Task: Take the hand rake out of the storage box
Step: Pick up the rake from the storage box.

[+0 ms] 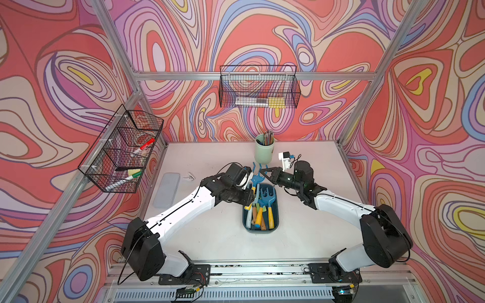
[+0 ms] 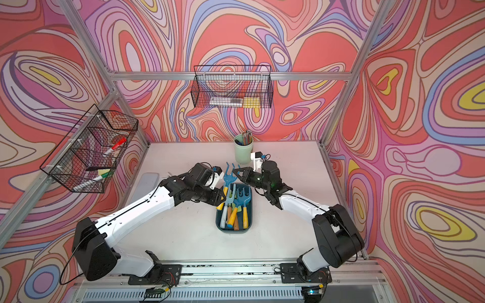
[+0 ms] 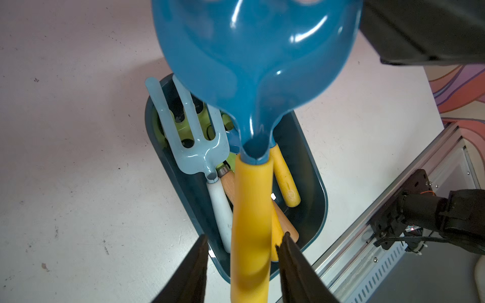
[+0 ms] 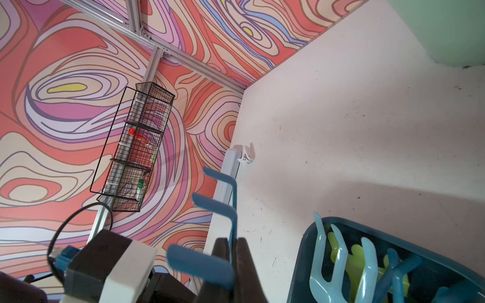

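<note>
Hand rake (image 1: 256,178) held over the storage box (image 1: 260,230) on a pale table (image 1: 210,228).
Left to right: a wire basket (image 1: 120,149) on the swirly wall, a grey lid (image 1: 166,191), the left gripper (image 3: 244,240) loosely straddling the yellow handle (a gap shows), the right gripper (image 4: 232,242) clamped on a prong, head past the box's far end.

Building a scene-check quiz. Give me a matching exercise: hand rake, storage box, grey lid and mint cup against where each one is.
1 hand rake
2 storage box
3 pale grey lid
4 mint-green cup

A at the back of the table, holding pencils
B lying flat on the table, well apart from the box
C on the table, holding garden tools
D held up, head pinched by the right tool

Pairs: 1-D, 2-C, 3-B, 4-A
</note>
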`<control>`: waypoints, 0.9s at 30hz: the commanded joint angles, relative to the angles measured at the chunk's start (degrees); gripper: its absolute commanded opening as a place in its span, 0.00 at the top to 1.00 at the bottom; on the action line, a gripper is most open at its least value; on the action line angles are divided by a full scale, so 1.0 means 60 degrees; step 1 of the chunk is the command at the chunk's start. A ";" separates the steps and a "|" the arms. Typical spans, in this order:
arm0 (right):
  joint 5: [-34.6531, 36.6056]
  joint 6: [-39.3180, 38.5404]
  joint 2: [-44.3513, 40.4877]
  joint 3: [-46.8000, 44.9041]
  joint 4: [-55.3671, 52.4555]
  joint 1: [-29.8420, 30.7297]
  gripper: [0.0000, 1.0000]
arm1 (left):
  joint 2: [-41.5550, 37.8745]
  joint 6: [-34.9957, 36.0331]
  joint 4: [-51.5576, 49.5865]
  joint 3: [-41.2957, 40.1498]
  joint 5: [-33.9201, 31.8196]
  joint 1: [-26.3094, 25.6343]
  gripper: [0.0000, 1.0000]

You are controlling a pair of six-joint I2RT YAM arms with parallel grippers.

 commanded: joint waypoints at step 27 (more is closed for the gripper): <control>0.0093 -0.0375 0.0058 0.0372 -0.0695 0.0085 0.30 | 0.0156 -0.0255 -0.0425 0.0139 -0.1495 -0.0007 0.92</control>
